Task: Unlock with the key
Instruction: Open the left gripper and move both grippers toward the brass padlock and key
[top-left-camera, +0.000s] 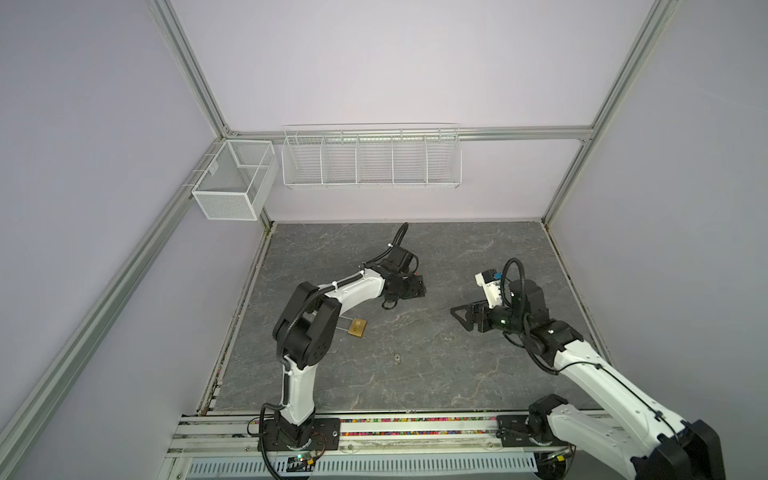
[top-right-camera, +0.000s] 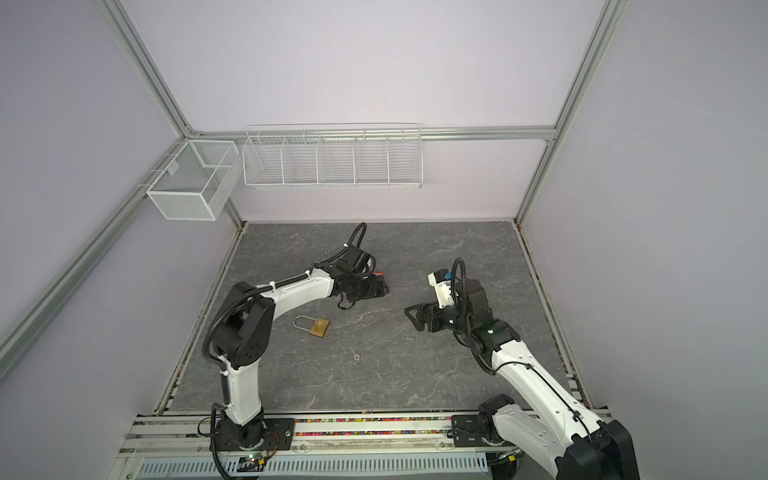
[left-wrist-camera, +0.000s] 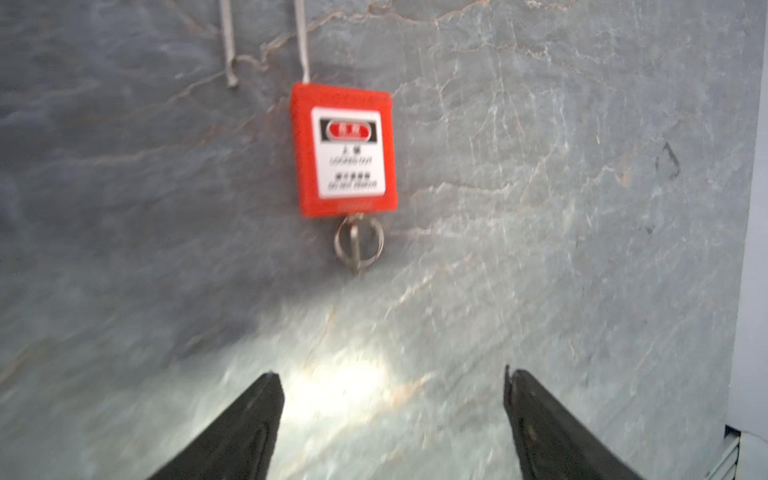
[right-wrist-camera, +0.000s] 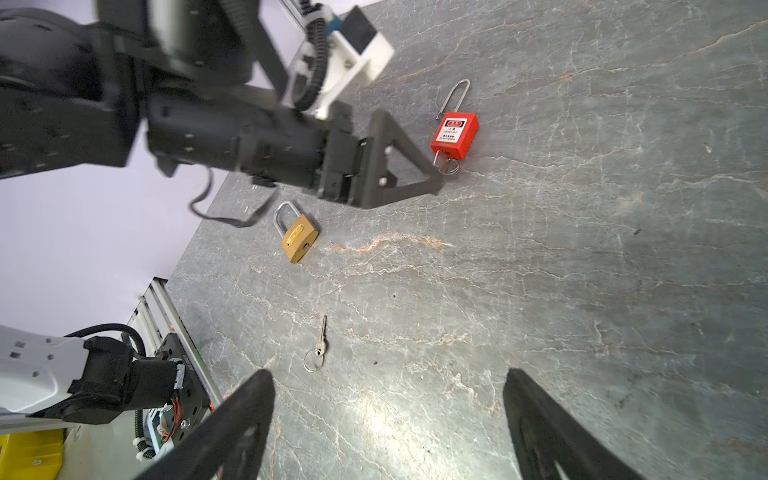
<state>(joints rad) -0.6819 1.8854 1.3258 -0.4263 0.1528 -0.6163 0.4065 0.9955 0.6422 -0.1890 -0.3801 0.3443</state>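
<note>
A red padlock (left-wrist-camera: 345, 153) with a white label lies flat on the grey stone table (top-left-camera: 457, 374). A key with a ring (left-wrist-camera: 357, 245) sticks out of its base. One leg of its steel shackle (left-wrist-camera: 305, 50) enters the body; the other ends free beside it. My left gripper (left-wrist-camera: 392, 374) is open and empty, just short of that ring. In both top views it hides nearly all of the red padlock (top-right-camera: 378, 274). A brass padlock (top-left-camera: 358, 328) (top-right-camera: 319, 327) and a loose key (right-wrist-camera: 320, 345) (top-right-camera: 356, 355) lie nearer the front. My right gripper (right-wrist-camera: 388, 374) (top-left-camera: 457, 313) hangs open and empty, right of centre.
Two white wire baskets hang on the walls, a box-shaped one (top-left-camera: 232, 183) on the left and a long divided one (top-left-camera: 370, 158) at the back. Metal rails (top-left-camera: 415, 428) carry both arm bases along the table's front edge. Walls close in the table on the left, back and right.
</note>
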